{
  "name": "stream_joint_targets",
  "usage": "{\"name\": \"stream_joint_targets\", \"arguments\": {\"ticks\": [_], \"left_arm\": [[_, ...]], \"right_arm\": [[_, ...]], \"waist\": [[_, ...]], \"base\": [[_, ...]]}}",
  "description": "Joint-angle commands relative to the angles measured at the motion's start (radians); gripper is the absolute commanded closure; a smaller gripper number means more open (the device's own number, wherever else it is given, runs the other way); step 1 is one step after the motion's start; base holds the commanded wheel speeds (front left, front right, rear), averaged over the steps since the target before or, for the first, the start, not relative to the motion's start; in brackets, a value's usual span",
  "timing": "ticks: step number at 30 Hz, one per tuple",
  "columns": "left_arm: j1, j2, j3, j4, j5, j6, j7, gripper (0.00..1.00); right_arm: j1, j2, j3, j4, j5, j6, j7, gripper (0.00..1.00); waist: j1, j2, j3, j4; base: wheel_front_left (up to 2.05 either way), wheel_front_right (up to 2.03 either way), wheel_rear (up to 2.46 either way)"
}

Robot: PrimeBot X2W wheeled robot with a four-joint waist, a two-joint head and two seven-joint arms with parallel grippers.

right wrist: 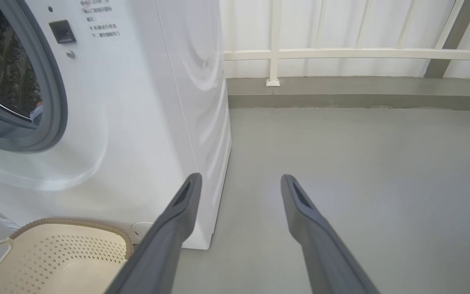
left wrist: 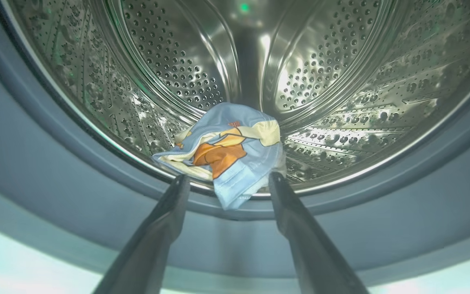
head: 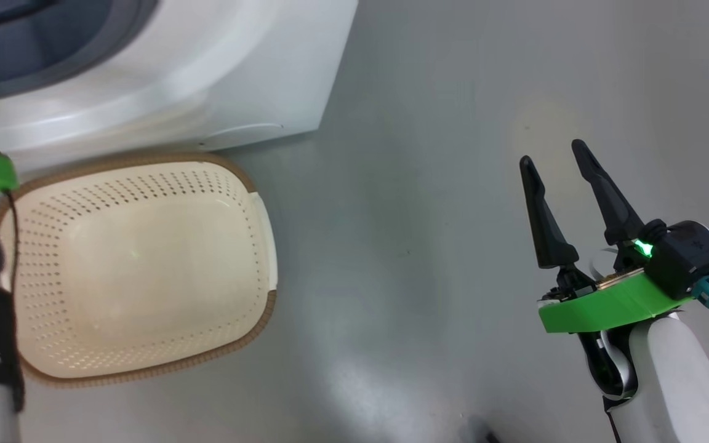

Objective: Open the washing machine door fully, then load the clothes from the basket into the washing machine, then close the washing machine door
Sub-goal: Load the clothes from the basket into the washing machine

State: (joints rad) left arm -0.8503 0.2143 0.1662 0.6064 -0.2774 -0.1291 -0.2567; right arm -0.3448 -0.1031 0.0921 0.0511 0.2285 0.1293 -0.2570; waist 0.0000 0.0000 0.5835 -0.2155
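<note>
Left gripper point(left wrist: 227, 179) and right gripper point(head: 551, 154) gape wide, empty.
Left fingers point(left wrist: 157, 237) flank the bear-print cloth point(left wrist: 227, 151) at the drum point(left wrist: 341, 81) near lip; right hangs over floor point(head: 422, 246).

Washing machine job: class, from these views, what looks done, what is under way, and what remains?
Done: the washing machine mouth is uncovered, the basket looks empty, and the clothes lie at the drum's front lip. In hand: the open left gripper points at them, one corner overhanging the seal; the right gripper hangs open aside. Left: closing the door.
</note>
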Motion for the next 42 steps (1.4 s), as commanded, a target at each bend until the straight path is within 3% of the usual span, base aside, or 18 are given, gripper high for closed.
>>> {"name": "stream_joint_targets", "arguments": {"ticks": [1, 17, 42], "left_arm": [[0.057, 0.031, 0.015, -0.047, -0.006, -0.002, -0.005, 0.0], [0.405, -0.065, -0.008, -0.215, 0.026, -0.002, -0.005, 0.0], [0.759, -0.111, 0.013, -0.401, 0.049, -0.002, -0.005, 0.0]], "right_arm": [[0.031, -0.012, 0.015, -0.017, -0.013, 0.001, -0.005, 0.0], [0.133, -0.081, -0.002, 0.008, -0.014, 0.001, -0.005, 0.0], [0.315, -0.113, -0.049, 0.013, -0.009, 0.001, -0.005, 0.0]], "waist": [[0.0, 0.0, -0.045, 0.034], [0.0, 0.0, -0.238, 0.119], [0.0, 0.0, -0.448, 0.181]], "base": [[0.0, 0.0, 0.0], [0.0, 0.0, 0.0], [0.0, 0.0, 0.0]]}}
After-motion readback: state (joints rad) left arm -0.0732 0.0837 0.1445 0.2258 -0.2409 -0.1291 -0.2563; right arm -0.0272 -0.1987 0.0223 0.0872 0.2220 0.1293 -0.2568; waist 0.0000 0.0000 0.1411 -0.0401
